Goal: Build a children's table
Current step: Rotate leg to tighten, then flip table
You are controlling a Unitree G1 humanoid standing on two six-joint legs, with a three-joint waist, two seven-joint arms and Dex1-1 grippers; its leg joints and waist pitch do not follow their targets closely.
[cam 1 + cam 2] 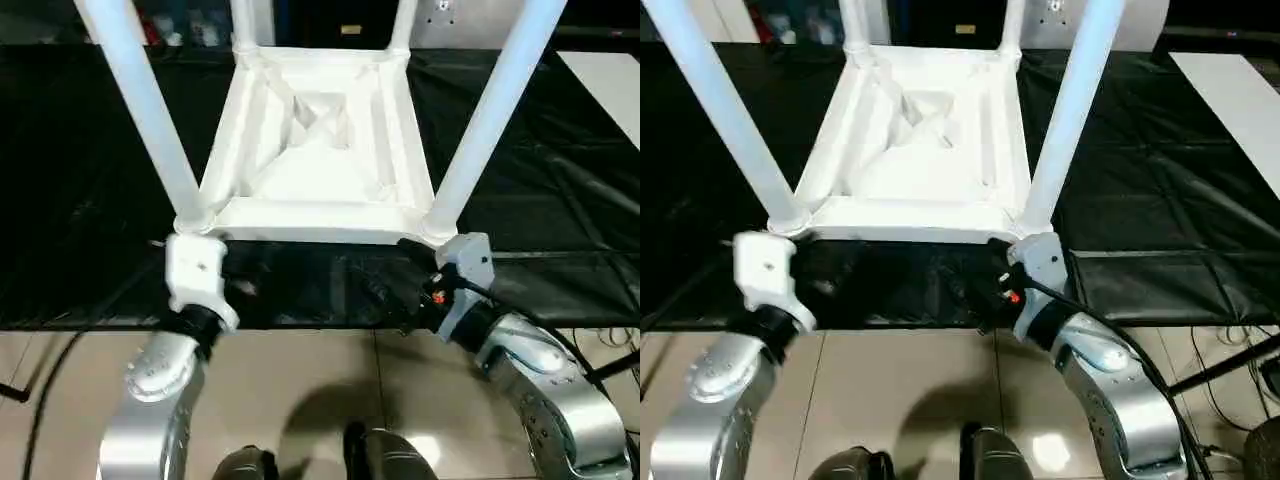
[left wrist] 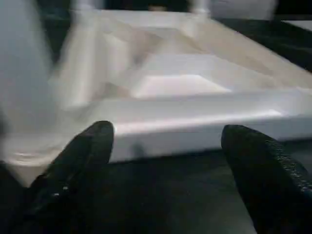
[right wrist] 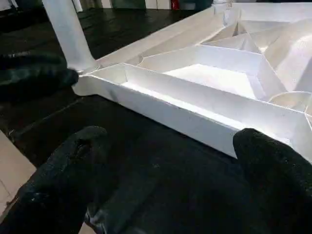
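On the black-sheeted work surface, the upturned children's table stands near the front edge (four legs up). Just in front, left gripper and right gripper hover spread, empty, equally near.

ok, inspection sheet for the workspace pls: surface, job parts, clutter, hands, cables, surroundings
Surface: black sheet-covered work surface, wrinkled.
Job's things: table top lies upside down, ribbed underside up; four legs stand in its corner sockets.
Clutter: nothing seen on the sheet.
Hands: left hand open, facing the top's near edge, holding nothing; right hand open, empty, at the near right corner.
Cables: black cable along the right forearm; more on the floor at right.
Surroundings: tiled floor in front; white panel far right.
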